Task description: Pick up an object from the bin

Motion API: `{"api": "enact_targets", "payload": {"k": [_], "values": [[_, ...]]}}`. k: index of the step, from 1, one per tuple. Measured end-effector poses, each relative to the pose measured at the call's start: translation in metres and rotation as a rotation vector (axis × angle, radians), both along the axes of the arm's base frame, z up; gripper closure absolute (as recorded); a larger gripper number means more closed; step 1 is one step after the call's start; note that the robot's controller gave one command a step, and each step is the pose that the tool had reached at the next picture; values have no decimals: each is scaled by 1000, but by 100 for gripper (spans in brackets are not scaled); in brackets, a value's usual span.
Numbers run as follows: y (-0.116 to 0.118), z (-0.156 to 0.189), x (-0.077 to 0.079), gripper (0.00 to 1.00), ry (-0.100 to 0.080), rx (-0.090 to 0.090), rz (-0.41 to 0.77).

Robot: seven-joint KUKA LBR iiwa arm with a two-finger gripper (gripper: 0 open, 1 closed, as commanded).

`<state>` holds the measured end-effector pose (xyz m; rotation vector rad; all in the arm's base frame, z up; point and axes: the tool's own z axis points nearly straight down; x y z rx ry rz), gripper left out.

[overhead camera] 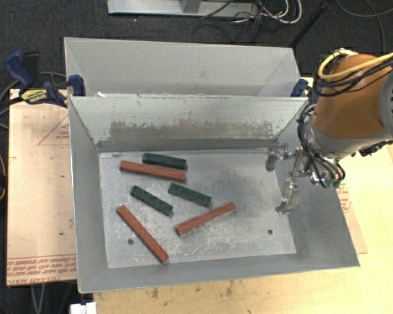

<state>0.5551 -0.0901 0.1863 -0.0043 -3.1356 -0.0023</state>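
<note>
The bin [216, 273] is viewed whole from above and somewhat from the near side, with the arm [350, 103] seen at right.

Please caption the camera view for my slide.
Gripper hovers at the bin's right, apart from six red and green bars.

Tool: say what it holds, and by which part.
Nothing. The tool hangs over the bare floor of the bin, apart from the nearest red bar and green bar.

Behind the bin [183, 64], a flat grey metal stand foot [157, 6] lies on the dark carpeted floor [26, 12]. A tangle of cables [280, 4] sits just beside its right end (black and white ones mixed together).
</note>
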Motion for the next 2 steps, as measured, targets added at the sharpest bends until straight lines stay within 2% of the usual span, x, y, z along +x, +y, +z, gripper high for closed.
{"api": "enact_targets", "payload": {"k": [1,2], "values": [[48,-57,33,0,-5,2,130],[107,-103,35,0,-5,4,447]]}}
